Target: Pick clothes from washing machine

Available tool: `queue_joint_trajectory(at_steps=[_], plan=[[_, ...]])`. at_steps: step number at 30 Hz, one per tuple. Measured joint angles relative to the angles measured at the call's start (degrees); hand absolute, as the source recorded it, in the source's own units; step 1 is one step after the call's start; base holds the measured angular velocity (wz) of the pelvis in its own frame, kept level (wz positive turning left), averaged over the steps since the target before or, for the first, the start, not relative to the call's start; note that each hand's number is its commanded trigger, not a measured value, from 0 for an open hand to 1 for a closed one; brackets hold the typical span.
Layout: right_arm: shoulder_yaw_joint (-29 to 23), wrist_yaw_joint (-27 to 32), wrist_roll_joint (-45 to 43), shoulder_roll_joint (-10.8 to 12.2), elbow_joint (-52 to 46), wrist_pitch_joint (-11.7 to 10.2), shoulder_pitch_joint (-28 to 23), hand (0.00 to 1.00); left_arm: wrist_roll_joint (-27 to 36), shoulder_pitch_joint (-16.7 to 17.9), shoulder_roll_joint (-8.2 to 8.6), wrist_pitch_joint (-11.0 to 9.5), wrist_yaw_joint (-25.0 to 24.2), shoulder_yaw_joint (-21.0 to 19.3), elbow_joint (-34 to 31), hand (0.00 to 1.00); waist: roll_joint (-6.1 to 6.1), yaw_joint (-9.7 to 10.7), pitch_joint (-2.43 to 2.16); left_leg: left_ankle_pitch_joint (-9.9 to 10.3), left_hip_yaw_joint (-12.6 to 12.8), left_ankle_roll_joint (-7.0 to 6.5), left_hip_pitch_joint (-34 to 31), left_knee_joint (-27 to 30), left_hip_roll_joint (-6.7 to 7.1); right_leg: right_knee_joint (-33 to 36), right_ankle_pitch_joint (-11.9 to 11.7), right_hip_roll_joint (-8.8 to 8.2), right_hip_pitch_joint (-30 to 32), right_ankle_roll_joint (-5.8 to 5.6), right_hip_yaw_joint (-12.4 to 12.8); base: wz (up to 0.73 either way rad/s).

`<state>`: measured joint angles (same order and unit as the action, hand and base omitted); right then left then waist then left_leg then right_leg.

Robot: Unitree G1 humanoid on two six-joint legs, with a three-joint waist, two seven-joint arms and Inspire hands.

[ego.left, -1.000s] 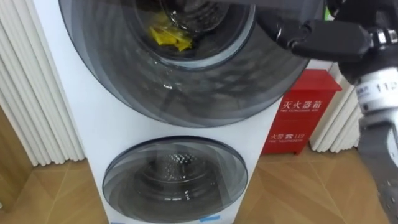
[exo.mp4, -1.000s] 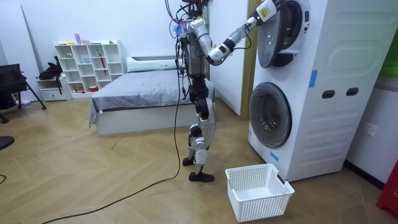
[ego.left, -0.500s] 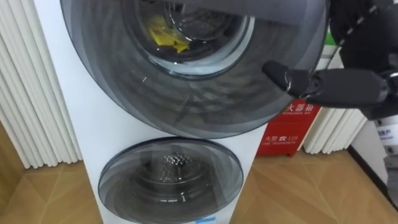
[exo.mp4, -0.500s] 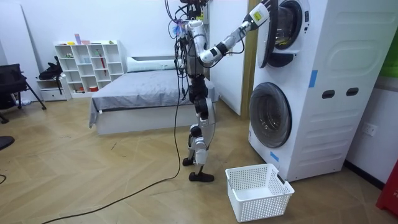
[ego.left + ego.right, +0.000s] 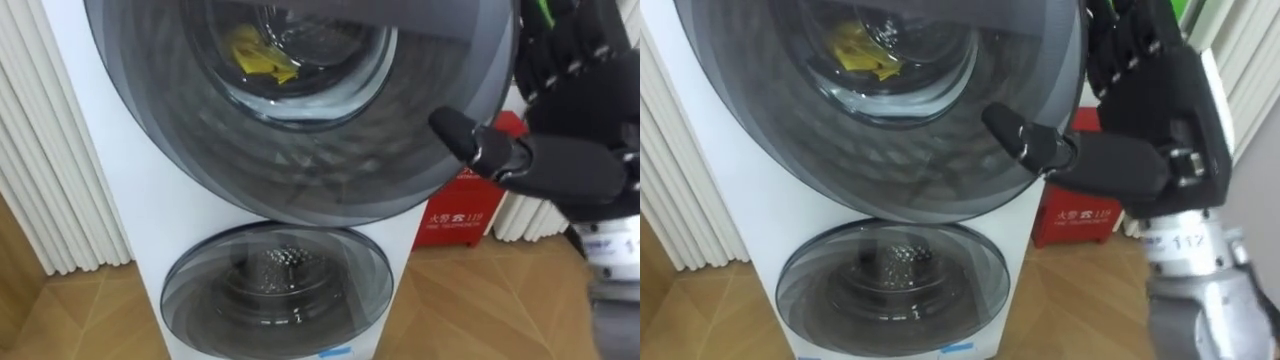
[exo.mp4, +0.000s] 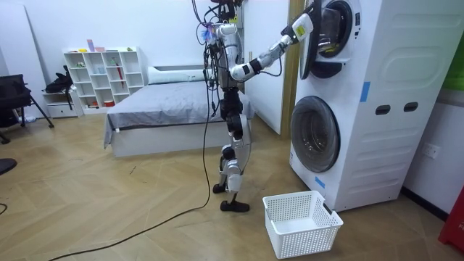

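Can't see top of upper door (image 5: 300,150), cut by pic edge. Can't tell what kind of yellow cloth (image 5: 258,52) sits behind dark glass, too blurry. Lose top of right hand (image 5: 1160,105) at pic edge; too small in room view. See just a bit of red box (image 5: 462,205) behind washing machine (image 5: 160,210). Miss bottom of lower door (image 5: 275,300).

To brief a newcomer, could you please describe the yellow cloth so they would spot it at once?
Find the white stack of two washing machines and look through the upper round glass door. In that drum lies a crumpled yellow cloth, the only bright thing there; the lower drum shows just bare metal.
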<state>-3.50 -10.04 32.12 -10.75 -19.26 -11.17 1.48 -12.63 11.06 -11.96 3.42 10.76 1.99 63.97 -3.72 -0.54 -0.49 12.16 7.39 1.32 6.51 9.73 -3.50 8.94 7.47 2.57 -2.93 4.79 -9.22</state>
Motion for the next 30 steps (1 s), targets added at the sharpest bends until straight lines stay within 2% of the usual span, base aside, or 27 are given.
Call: queue_joint_trajectory(at_steps=[3, 5, 9, 13, 15, 17, 18, 19, 23, 26, 30], plan=[[3.61, -0.69, 1.68, 0.1, 3.89, 0.75, -3.11, 0.0, -0.06, -0.09, 0.12, 0.2, 0.27, 0.71, -0.02, 0.0, 0.27, -0.25, -0.01, 0.03, 0.14, 0.05, 0.07, -0.12, -0.1, 0.08, -0.03, 0.19, 0.07, 0.05, 0.57, -0.05], [5.92, -0.7, 2.75, 0.72, 4.62, 1.62, -4.66, 0.0, -0.18, -0.15, 0.27, 0.2, 1.11, 1.72, -0.02, 0.0, 0.87, -0.81, 0.02, 0.11, 0.14, 0.17, 0.04, -0.2, -0.23, 0.08, -0.1, 0.38, 0.14, 0.17, 0.64, -0.06], [7.93, -0.7, 4.43, 1.04, 5.4, 1.71, -4.81, 0.0, -0.42, -0.23, 0.13, 0.22, 1.47, 2.79, 0.03, 0.0, 1.34, -1.54, -0.06, 0.0, 0.15, 0.41, 0.12, -0.06, -0.46, 0.14, -0.15, 0.6, 0.16, 0.49, 0.79, -0.05], [11.19, -0.71, 5.18, 1.35, 6.06, 2.06, -4.8, 0.0, -0.42, -0.47, -0.04, 0.21, 1.26, 3.91, 0.0, 0.0, 1.12, -1.81, -0.15, -0.35, 0.14, 0.95, 0.13, 0.01, -0.91, -0.06, -0.31, 1.04, 0.2, 1.13, 1.05, -0.03], [12.52, -0.9, 5.41, 1.12, 6.07, 2.63, -4.68, 0.0, -0.41, -0.97, -0.04, 0.2, 1.03, 3.98, -0.03, 0.0, 1.01, -2.82, -0.15, -0.47, 0.07, 1.11, -0.02, 0.03, -1.05, 0.1, -0.15, 1.21, 0.74, 1.48, 1.23, -0.1], [15.44, -1.14, 5.9, 1.26, 6.07, 4.64, -3.54, 0.0, -0.43, -2.52, -0.13, 0.21, 1.03, 5.05, -0.02, 0.0, 0.65, -4.83, 0.01, -0.74, -0.25, 1.58, -1.09, 0.12, -1.2, 1.3, 0.27, 1.29, 2.38, 1.97, 1.12, -0.03], [16.35, -1.68, 5.94, 1.22, 6.08, 5.11, -2.95, 0.0, -0.42, -2.75, -0.09, 0.19, 1.03, 5.22, -0.02, 0.0, 0.62, -4.93, 0.05, -0.83, -0.39, 1.71, -1.4, 0.12, -1.22, 1.6, 0.33, 1.29, 2.88, 2.1, 1.13, 0.06], [17.84, -4.42, 5.95, 0.77, 5.74, 4.58, -3.08, 0.0, -0.3, -2.83, -0.13, 0.21, 1.03, 5.75, 0.01, 0.0, 0.58, -5.06, 0.16, -0.98, -0.79, 1.94, -1.87, 0.11, -1.34, 2.01, 0.33, 1.45, 3.56, 2.42, 1.04, -0.09], [21.73, -6.81, 1.16, 0.78, 4.72, 5.8, -2.06, 0.0, -0.43, -3.85, -0.06, 0.28, 1.08, 6.08, 0.11, 0.0, 0.15, -6.38, 0.21, -1.32, -1.49, 2.49, -2.26, 0.72, -2.15, 1.91, 0.22, 2.2, 3.71, 3.54, 1.01, -0.12], [23.48, -6.9, 1.63, 1.63, 4.67, 6.67, -1.72, 0.0, -0.44, -4.04, -0.04, 0.16, 1.14, 6.1, 0.04, 0.0, -0.09, -7.53, 0.22, -1.66, -1.47, 3.05, -3.09, 2.05, -2.82, 1.94, 0.62, 2.6, 3.86, 3.76, 0.5, 0.06], [24.8, -6.9, 3.96, 1.74, 4.67, 7.3, -1.2, 0.0, -0.46, -3.41, -0.06, 0.08, 1.18, 6.1, -0.3, 0.0, -0.27, -8.14, 0.18, -2.35, -1.46, 3.49, -4.11, 2.01, -2.64, 1.99, 0.8, 2.76, 4.34, 4.6, -0.89, 0.19]])
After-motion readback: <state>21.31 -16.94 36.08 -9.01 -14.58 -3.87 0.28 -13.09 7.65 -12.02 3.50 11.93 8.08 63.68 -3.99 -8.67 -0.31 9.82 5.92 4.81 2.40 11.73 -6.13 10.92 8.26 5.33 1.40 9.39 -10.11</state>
